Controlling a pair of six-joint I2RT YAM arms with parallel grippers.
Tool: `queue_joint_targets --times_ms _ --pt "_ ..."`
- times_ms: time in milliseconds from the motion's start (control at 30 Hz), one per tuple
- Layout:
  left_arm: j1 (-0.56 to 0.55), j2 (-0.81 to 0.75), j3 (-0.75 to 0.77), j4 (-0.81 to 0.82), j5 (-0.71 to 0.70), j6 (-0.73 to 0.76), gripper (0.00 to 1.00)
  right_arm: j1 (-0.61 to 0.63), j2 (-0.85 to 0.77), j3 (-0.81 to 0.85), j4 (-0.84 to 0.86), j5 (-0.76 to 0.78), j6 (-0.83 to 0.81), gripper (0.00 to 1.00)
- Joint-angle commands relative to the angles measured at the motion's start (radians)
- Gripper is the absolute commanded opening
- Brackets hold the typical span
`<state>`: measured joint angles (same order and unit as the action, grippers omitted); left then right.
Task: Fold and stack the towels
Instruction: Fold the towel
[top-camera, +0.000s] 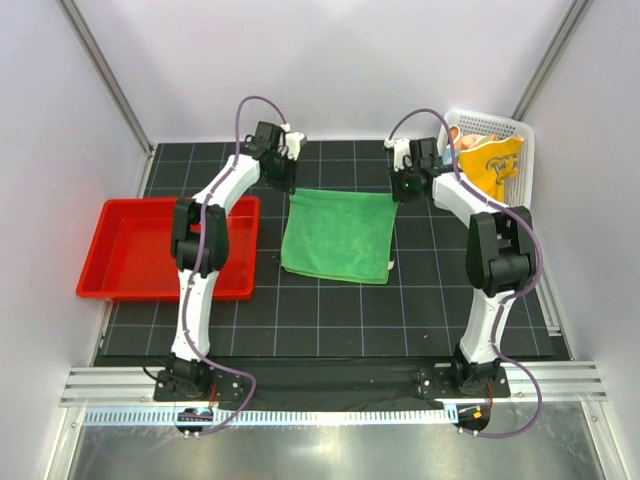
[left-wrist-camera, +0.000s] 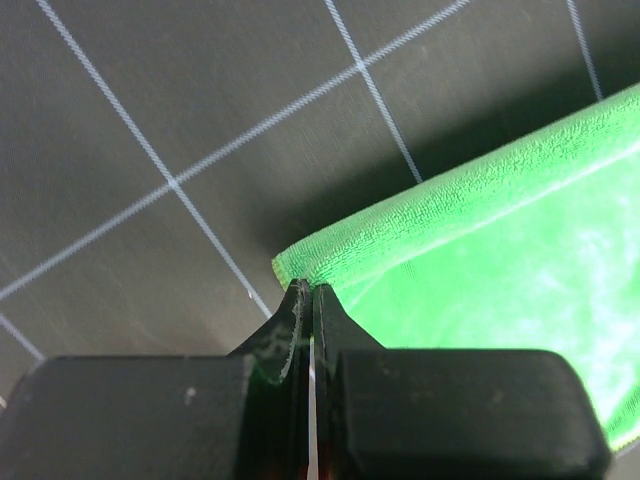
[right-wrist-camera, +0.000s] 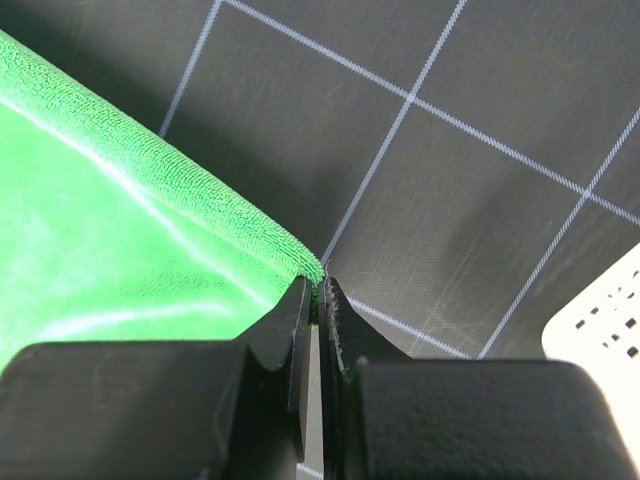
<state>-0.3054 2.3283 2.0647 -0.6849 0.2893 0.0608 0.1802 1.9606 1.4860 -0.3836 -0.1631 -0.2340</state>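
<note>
The left pincer (left-wrist-camera: 308, 290) is pinched nearly flat on the far-left corner of the green towel (top-camera: 335, 235), and the right pincer (right-wrist-camera: 318, 286) is closed the same way on the far-right corner, each with only a sliver of cloth between its tips. These corners look like the right places to hold it. The hemmed edge is thicker there, gives the tips something to bite, and lets the far edge hang straight between the two arms. The towel should handle as light, soft and entirely limp. It will drape and sag wherever it is not held, and the middle will probably trail on the bench (top-camera: 420, 300) when the corners are lifted higher. The plush pile should grip rather than slip. It is a bright, plain green terry cloth, roughly square, with a fuzzy face and a raised border. It lies at the centre of the bench, its far edge held up towards 12 o'clock between the two wrists. From the near edge I cannot tell for sure whether it is one layer or already doubled. At about 2 o'clock an orange towel (top-camera: 490, 165) sits bunched in a white basket (top-camera: 522, 135). A red tray (top-camera: 100, 245) sits at 9 o'clock, only a little apart from the green cloth.
</note>
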Motion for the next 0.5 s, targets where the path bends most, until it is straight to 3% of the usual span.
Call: queue_joint_targets --times_ms 0,467 --pt "0.011 -0.134 -0.050 0.042 0.011 0.031 0.00 -0.001 -0.101 -0.024 0.011 -0.003 -0.010 0.01" --pt "0.011 -0.291 -0.263 0.057 0.053 0.033 0.00 0.018 -0.313 -0.214 0.035 -0.049 0.088 0.01"
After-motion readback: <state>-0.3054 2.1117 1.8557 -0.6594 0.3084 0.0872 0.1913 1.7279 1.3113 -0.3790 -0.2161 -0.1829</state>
